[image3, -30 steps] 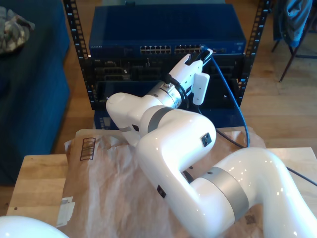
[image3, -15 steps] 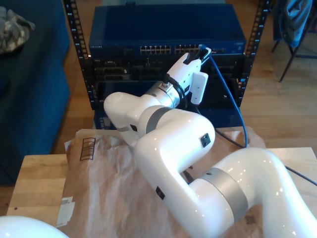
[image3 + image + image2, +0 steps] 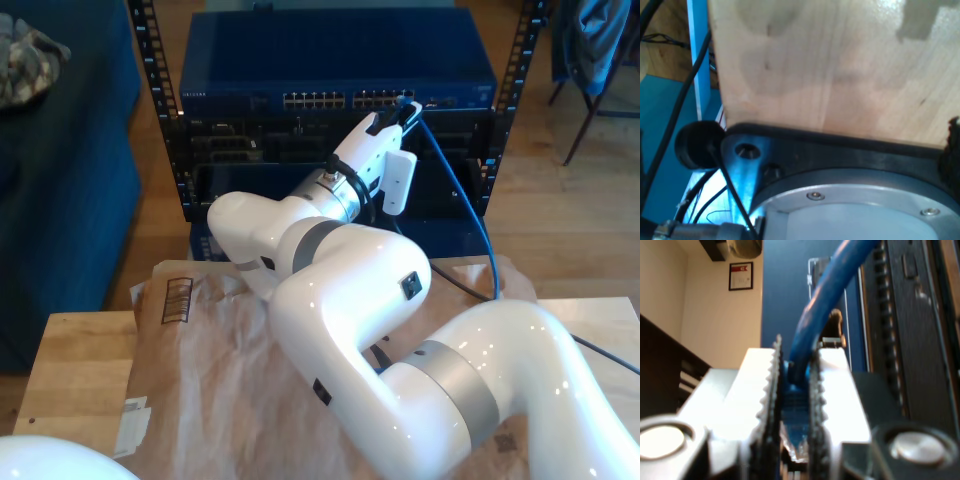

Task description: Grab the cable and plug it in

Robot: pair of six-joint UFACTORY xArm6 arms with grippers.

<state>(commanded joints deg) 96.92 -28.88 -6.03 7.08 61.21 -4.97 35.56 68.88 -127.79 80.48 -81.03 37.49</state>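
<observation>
The blue rack unit (image 3: pixel 335 60) takes up the twelve o'clock part of the exterior view, with its row of ports (image 3: pixel 350 99) along the front edge and black panels below. In front of it a wooden table (image 3: pixel 70 360) carries crumpled brown paper (image 3: pixel 210 380), and a large white arm rises from the five o'clock corner of that view and reaches up toward the ports. At its tip, my second claw (image 3: pixel 405 112) sits just at the ports near the one o'clock end of the row. In the second wrist view my second claw (image 3: pixel 795 375) is clamped on the cable (image 3: pixel 815 315), the toothed pads pressing the blue cord from both sides; the plug itself is hidden ahead of the jaws. In the exterior view the cable (image 3: pixel 470 205) trails from the claw down toward four o'clock and passes over the table edge. My first claw is open; the first wrist view looks at a wood panel (image 3: pixel 840 65) and a metal base plate (image 3: pixel 840 210). I judge this to be the insertion step. The risk is misalignment: if the plug meets the port's edge or sits tilted, pushing on could bend the clip or let the cord slip back through the pads. The hanging slack could also drag the plug sideways.
</observation>
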